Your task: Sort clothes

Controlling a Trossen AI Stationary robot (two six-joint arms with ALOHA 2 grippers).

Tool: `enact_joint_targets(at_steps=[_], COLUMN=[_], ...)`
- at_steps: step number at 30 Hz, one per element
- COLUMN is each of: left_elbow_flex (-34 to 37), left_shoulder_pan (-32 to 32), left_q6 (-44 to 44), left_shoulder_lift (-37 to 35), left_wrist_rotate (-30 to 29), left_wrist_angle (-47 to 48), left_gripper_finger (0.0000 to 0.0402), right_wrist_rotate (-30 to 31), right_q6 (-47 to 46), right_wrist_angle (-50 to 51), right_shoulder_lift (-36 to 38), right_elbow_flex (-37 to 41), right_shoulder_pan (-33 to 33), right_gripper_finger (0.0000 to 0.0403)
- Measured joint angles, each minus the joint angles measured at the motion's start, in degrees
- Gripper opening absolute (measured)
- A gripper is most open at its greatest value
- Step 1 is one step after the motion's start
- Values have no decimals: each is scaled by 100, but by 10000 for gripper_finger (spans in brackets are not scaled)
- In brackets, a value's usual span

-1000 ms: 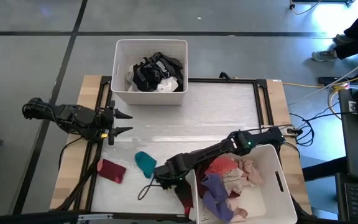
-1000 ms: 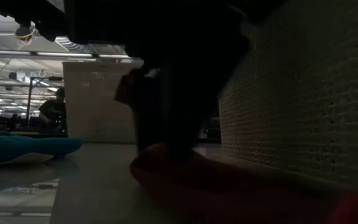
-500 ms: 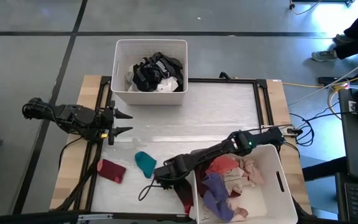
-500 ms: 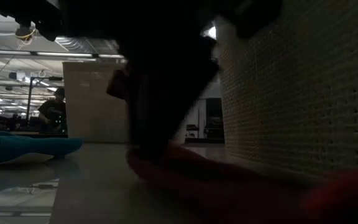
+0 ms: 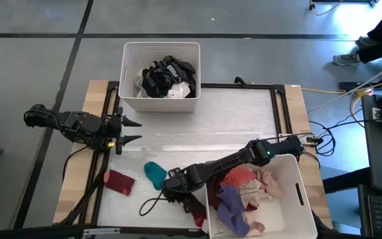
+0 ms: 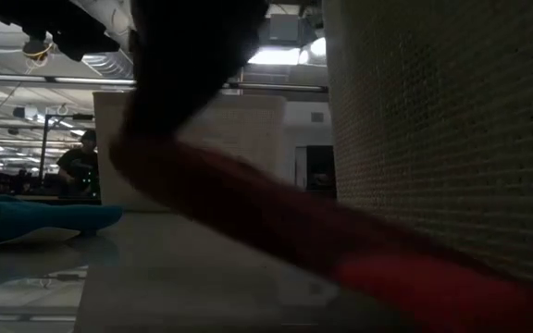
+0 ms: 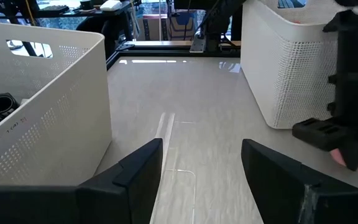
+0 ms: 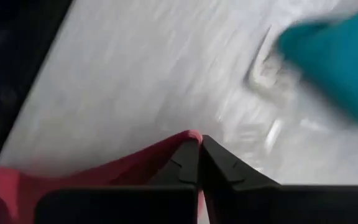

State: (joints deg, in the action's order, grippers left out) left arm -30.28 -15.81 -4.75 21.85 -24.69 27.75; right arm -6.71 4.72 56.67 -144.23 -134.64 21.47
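We see a glossy, pale desk (image 7: 191,124) that mirrors the ceiling lights, edged in bare wood. The two bins (image 7: 291,68) are matt white plastic, perforated. The red garment (image 8: 129,168) and the teal garment (image 5: 155,174) look like soft cloth.

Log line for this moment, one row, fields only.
right gripper: shut on red garment, beside near bin | left gripper: open, idle at table's left | teal garment: on table

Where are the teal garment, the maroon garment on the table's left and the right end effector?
teal garment (image 5: 155,174), high view, middle of the cloth.
maroon garment (image 5: 119,182), high view, its centre.
right end effector (image 8: 199,144), right wrist view, fingertips pinching red cloth.
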Motion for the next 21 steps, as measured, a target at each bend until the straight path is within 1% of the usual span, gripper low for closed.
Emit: enact_joint_targets(at_steps=[4, 8, 14, 21], left_elbow_flex=[0, 0, 0, 0], left_shoulder_pan=[0, 0, 1, 0], left_q6=[0, 0, -21, -24], left_shoulder_lift=[-3, -2, -4, -4], left_wrist_rotate=[-1, 0, -1, 0], left_wrist_angle=[7, 7, 7, 9], left_gripper_finger=[210, 210, 210, 210], right_wrist_rotate=[450, 799, 1696, 2308], right_q6=[-12, -26, -47, -125], right_wrist_angle=[-157, -246, -364, -509], right_shoulder_lift=[319, 572, 1062, 1527], right_elbow_flex=[-34, -25, -27, -30], right_shoulder_pan=[5, 10, 50, 107], right_gripper_finger=[12, 5, 8, 4])
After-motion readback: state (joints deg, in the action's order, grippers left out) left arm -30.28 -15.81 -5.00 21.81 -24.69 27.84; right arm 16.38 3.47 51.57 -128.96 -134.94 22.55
